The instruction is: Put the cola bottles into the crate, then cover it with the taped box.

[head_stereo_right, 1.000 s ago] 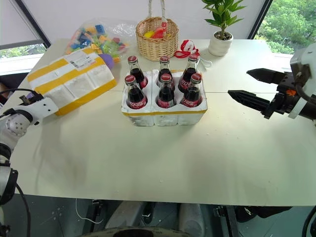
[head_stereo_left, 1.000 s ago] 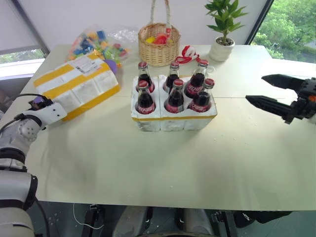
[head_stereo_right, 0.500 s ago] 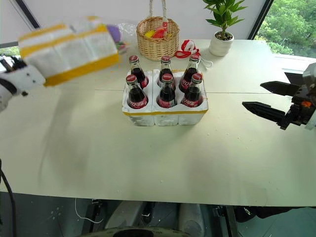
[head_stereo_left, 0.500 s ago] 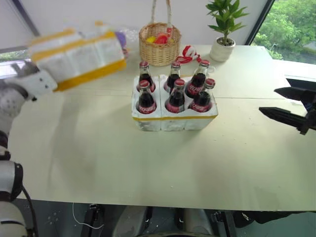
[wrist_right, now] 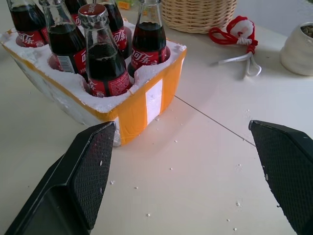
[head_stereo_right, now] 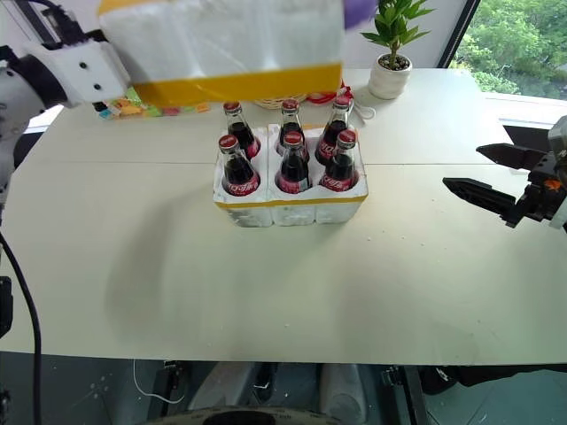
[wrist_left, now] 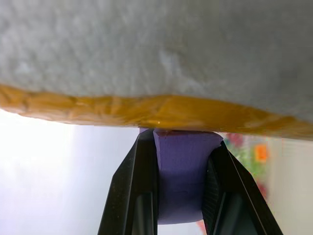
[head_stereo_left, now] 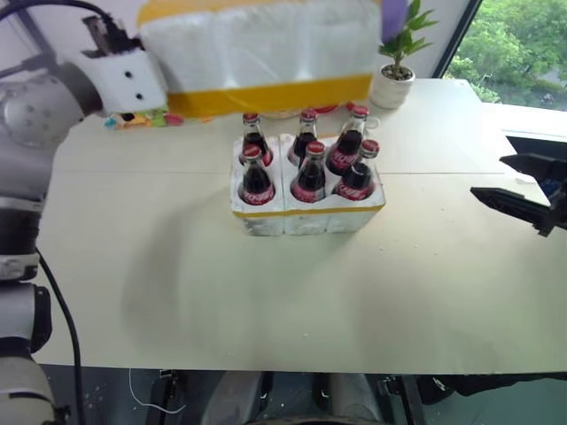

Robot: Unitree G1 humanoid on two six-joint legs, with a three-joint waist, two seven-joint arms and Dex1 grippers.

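Six cola bottles (head_stereo_left: 312, 173) with red caps stand upright in the wells of the crate (head_stereo_left: 306, 212), a low white foam tray with a yellow band, at mid-table. The taped box (head_stereo_left: 266, 44), white foam with yellow tape, hangs in the air just above and behind the bottles, roughly level. My left gripper (wrist_left: 180, 147) is shut on a purple piece fixed at the taped box's edge. My right gripper (head_stereo_left: 489, 175) stands open to the right of the crate, above the table, with nothing between its fingers (wrist_right: 93, 161).
A wicker basket (wrist_right: 198, 12) stands behind the crate, partly hidden by the box. A potted plant (head_stereo_left: 394, 80) is at the back right, with a red and white ornament (wrist_right: 237, 29) beside it. Colourful toys (head_stereo_left: 142, 117) lie at the back left.
My left arm has lifted the taped box off the table at the left and carried it up and right, above the back of the crate. The right gripper drifted slightly right, still open.
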